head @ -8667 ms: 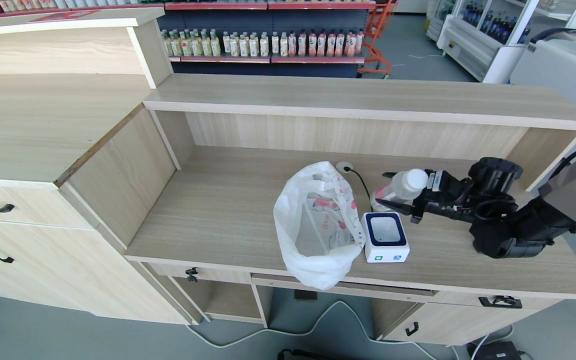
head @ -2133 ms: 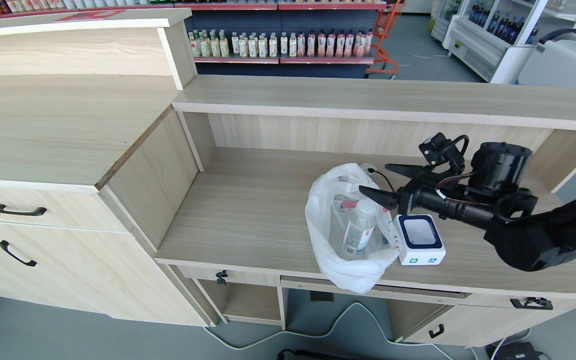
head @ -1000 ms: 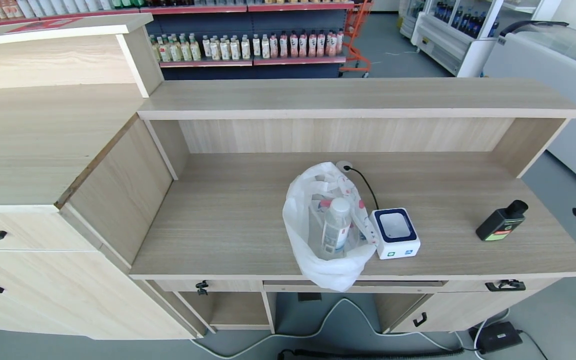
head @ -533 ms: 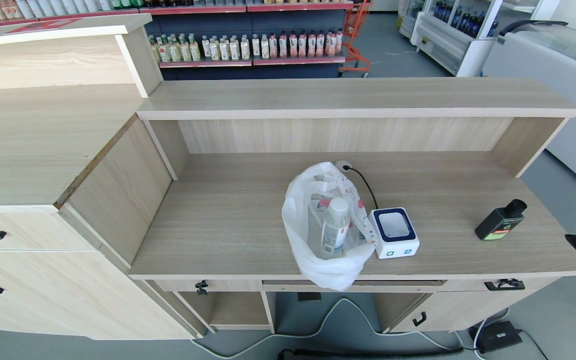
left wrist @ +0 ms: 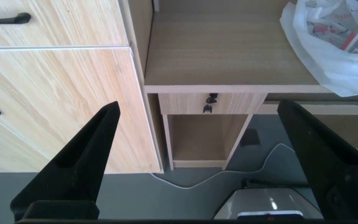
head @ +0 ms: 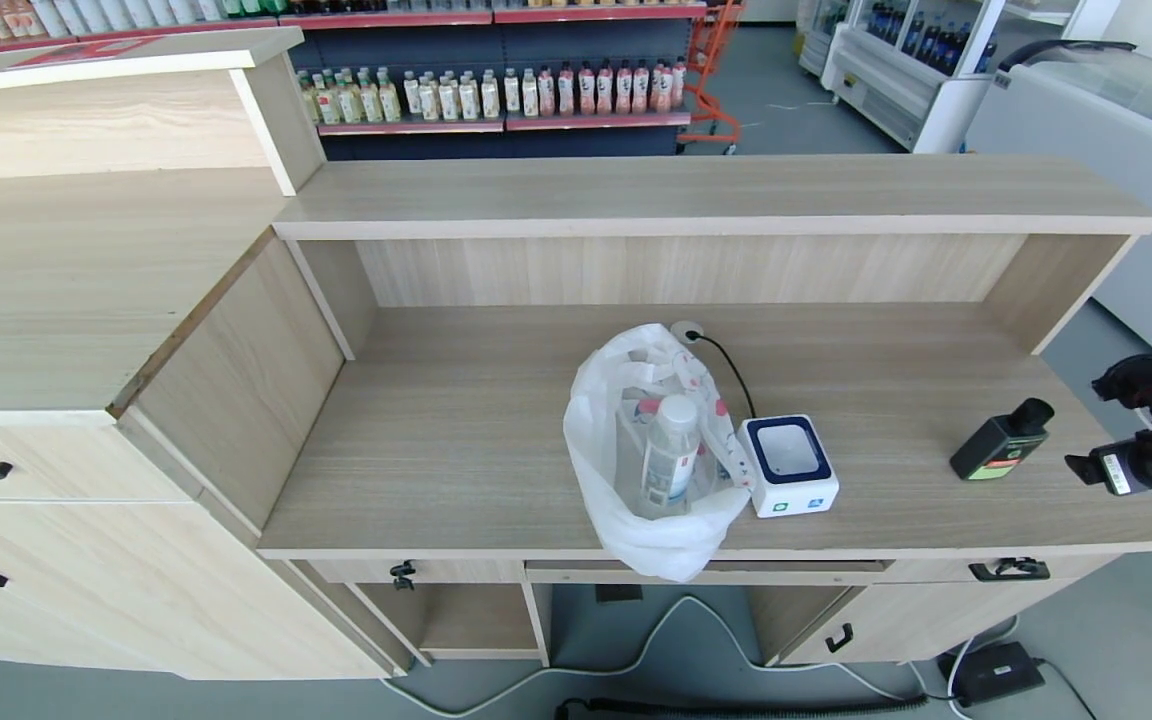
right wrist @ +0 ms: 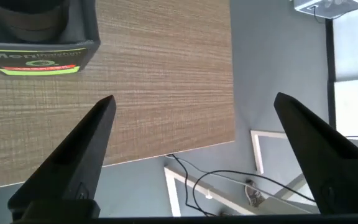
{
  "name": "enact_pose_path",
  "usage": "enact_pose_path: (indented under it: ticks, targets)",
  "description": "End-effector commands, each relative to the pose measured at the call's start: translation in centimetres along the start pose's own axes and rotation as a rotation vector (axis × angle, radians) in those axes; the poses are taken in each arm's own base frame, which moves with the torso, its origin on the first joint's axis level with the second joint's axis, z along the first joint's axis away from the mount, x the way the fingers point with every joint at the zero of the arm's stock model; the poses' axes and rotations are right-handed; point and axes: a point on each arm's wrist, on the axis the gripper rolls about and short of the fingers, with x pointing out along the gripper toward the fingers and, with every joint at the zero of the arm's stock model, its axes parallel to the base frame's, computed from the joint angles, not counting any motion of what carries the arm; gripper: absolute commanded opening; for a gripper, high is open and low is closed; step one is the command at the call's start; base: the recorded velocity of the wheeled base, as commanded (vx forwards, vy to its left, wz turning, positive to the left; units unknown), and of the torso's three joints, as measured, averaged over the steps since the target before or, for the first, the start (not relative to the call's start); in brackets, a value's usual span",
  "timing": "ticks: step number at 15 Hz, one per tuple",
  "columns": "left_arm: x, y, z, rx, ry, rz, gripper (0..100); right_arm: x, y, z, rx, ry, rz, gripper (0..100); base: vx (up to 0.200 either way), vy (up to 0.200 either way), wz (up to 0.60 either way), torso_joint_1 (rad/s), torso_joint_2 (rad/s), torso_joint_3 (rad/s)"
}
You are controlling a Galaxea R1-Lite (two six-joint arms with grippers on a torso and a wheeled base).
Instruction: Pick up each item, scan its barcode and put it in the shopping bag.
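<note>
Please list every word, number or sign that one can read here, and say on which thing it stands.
Only the letters 'Men' can be read with certainty.
On the black bottle: a label with a green and a red band, the letters 'Men', other print too blurred.
On the clear bottle inside the bag: label print too small.
On the bag: pink print, crumpled, unreadable.
On the scanner: two small front icons, no legible words.

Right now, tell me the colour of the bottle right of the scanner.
The bottle is black with a green-and-red label, clearest in the right wrist view.
</note>
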Motion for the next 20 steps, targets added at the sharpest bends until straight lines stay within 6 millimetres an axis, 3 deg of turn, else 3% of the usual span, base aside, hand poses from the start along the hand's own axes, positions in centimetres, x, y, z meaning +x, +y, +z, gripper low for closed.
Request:
enact_pose_path:
  ticks: [1, 6, 20]
  targets:
    - [0.0, 0.0, 0.0, 0.0, 0.0, 0.001, 100, 0.6, 1.1, 0.3, 0.007, -0.006, 0.027, 100, 0.0, 0.0, 0.0, 0.0, 0.0, 0.0]
    - [0.0, 0.0, 0.0, 0.0, 0.0, -0.001, 100, 1.7, 2.5, 1.2, 0.007, -0.047, 0.077, 100, 0.0, 0.0, 0.0, 0.0, 0.0, 0.0]
    - [0.0, 0.0, 0.0, 0.0, 0.0, -0.001, 100, 3.8, 8.8, 2.9, 0.046, -0.162, 0.225, 100, 0.0, 0.0, 0.0, 0.0, 0.0, 0.0]
